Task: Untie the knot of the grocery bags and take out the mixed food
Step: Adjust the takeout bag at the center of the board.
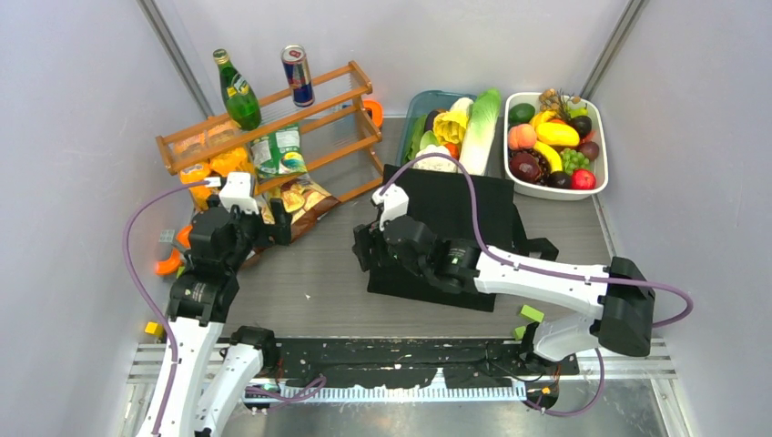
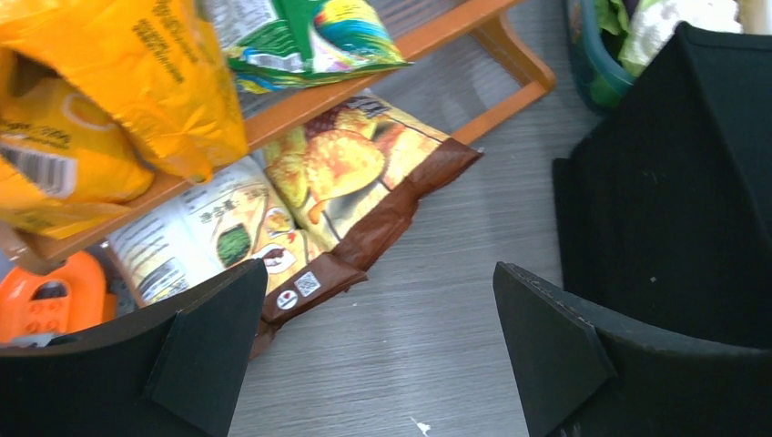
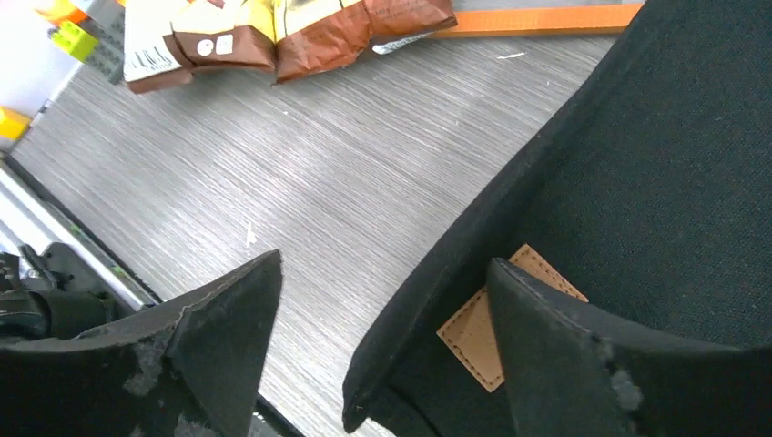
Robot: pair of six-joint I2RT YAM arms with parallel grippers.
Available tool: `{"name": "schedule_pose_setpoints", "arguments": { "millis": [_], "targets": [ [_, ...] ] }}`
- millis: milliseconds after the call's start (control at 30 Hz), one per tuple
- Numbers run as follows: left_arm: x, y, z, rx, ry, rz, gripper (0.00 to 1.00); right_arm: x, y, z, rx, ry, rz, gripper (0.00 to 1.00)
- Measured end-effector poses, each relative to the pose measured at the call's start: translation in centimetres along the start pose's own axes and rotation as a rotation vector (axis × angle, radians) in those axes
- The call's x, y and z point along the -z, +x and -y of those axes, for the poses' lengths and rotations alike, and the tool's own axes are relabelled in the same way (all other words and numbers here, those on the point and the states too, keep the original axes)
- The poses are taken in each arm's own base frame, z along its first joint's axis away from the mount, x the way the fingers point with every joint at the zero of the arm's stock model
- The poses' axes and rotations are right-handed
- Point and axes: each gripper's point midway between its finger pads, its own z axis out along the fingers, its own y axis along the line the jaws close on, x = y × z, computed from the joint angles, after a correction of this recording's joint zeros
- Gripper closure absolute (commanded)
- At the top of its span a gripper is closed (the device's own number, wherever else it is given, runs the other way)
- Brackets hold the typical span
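My left fingers (image 1: 273, 228) are spread wide with nothing between them, hanging well above the desk (image 1: 319, 282) just in front of the wooden rack (image 1: 273, 118). Ahead of them the brown crisp packets (image 1: 305, 196) lie flat on the desk at the rack's foot, one partly over another. Yellow packets (image 1: 214, 164) and a green packet (image 1: 280, 150) sit on the rack's shelves, and a green bottle (image 1: 237, 91) and a can (image 1: 298, 76) stand upright on its top rail.

My right fingers (image 1: 364, 250) are parted too and pinch nothing. They straddle the left edge of the black tote (image 1: 464, 214): one finger is over bare desk, the other over the fabric beside a tan label (image 3: 472, 337) stitched near the bag's corner (whether that finger touches the cloth I cannot tell). The tote stands bulky in the middle of the desk, and my right arm reaches across its near part.

Behind the tote, close to its far edge, a teal tub (image 1: 428, 94) holds the vegetables (image 1: 481, 127), with a white-stemmed leafy one leaning along the tub's right side. Just right of that, a white tub (image 1: 546, 191) is full of fruit (image 1: 555, 137)
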Motion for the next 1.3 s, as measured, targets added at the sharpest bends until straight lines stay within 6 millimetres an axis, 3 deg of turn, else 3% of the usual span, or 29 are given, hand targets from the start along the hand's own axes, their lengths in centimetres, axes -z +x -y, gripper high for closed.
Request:
{"name": "schedule_pose_setpoints", "arguments": {
  "millis": [100,200,333,433,567,700,767,833,900,1300],
  "targets": [
    [-0.2,0.1,1.4,-0.003,0.078,-0.005,0.00,0.6,-1.5,0.6,-0.002,-0.014,0.024,0.01],
    [-0.5,0.0,2.8,-0.006,0.143,-0.010,0.01,1.6,-4.4,3.7,-0.056,0.008,0.074,0.04],
    [-0.6,-0.2,5.3,-0.016,0.252,-0.028,0.00,5.2,-9.0,11.4,-0.141,0.128,0.208,0.05],
    [-0.7,-0.5,6.8,-0.026,0.311,-0.037,0.01,8.5,-10.1,16.3,-0.200,0.197,0.290,0.04],
    [-0.8,-0.5,7.6,-0.030,0.346,-0.049,0.00,10.7,-7.9,21.8,-0.276,0.292,0.310,0.05],
    [-0.9,-0.4,7.8,-0.032,0.353,-0.056,0.00,11.1,-1.6,26.4,-0.409,0.378,0.220,0.05],
    [-0.9,-0.4,7.8,-0.032,0.353,-0.055,0.00,11.3,1.5,27.7,-0.471,0.411,0.163,0.04],
    [-0.9,-0.5,7.7,-0.033,0.351,-0.051,0.00,11.5,4.3,28.6,-0.533,0.439,0.108,0.05],
    [-0.8,-0.6,7.7,-0.035,0.348,-0.047,0.00,11.7,5.6,29.1,-0.571,0.447,0.089,0.04],
    [-0.8,-0.3,7.4,-0.036,0.331,-0.048,0.01,12.4,9.7,30.6,-0.742,0.430,0.046,0.04]
  ]
}}
